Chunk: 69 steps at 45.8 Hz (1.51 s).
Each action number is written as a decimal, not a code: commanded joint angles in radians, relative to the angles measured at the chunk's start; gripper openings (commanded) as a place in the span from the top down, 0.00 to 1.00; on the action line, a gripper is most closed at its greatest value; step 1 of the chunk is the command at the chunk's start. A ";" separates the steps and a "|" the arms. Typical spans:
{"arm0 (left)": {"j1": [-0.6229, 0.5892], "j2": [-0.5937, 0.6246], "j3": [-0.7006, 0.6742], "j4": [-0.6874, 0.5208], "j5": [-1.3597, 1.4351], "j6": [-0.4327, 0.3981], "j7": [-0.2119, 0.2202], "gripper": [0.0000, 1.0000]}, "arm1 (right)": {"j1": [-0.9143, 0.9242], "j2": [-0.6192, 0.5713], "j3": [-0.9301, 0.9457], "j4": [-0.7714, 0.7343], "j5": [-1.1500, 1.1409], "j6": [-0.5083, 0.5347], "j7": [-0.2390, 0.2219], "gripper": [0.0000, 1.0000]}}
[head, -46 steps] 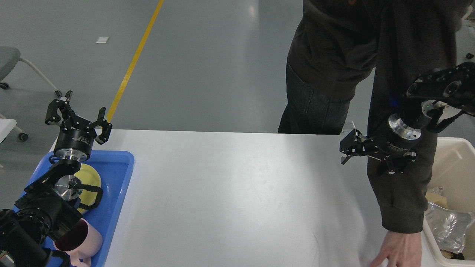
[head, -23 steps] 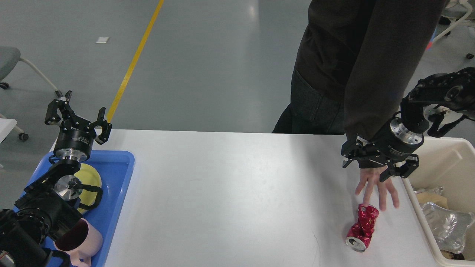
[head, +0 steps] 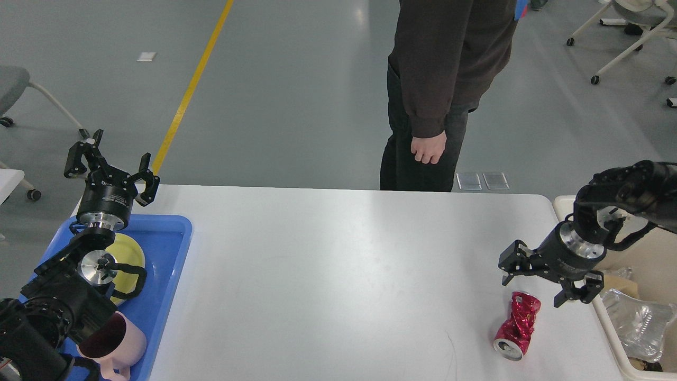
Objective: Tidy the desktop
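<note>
The white desktop (head: 328,275) fills most of the lower half of the head view. A crushed red can (head: 517,325) lies on its side near the desktop's right front. My right gripper (head: 534,280) is open, its fingers spread, and hangs just above and behind the can, apart from it. My left gripper (head: 108,159) is open and empty, pointing level at the far left above the blue tray.
A blue tray (head: 169,254) at the left holds a yellow plate (head: 129,254) and a pink mug (head: 113,341). A cream bin (head: 642,307) with crumpled plastic stands at the right edge. A person (head: 439,79) stands behind the desktop's far edge.
The person let go of the red can on the desktop, withdrew the hand and stepped back. My right gripper moved down and toward the can. The left arm has not moved.
</note>
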 commanded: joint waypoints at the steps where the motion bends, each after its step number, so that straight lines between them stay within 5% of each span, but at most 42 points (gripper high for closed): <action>1: 0.000 0.000 0.000 0.001 -0.001 0.000 0.000 0.04 | -0.075 0.000 0.014 -0.034 0.000 -0.054 0.000 0.00; 25: 0.000 0.000 0.000 0.001 -0.001 0.000 0.000 0.04 | -0.293 0.009 0.134 -0.166 0.000 -0.153 0.000 0.00; 51: 0.000 0.000 0.000 0.001 0.001 0.000 0.000 0.04 | -0.319 0.014 0.171 -0.146 0.005 -0.301 0.003 0.05; 57: 0.000 0.000 0.000 0.001 0.001 0.000 0.000 0.04 | -0.318 0.012 0.166 -0.121 0.000 -0.300 0.003 0.35; 63: 0.000 0.000 0.000 -0.001 0.001 0.000 0.000 0.04 | -0.313 0.008 0.166 -0.094 0.002 -0.291 0.002 0.87; 69: 0.000 0.000 0.000 -0.001 0.001 0.000 0.002 0.04 | -0.304 0.005 0.169 -0.093 0.002 -0.291 0.002 1.00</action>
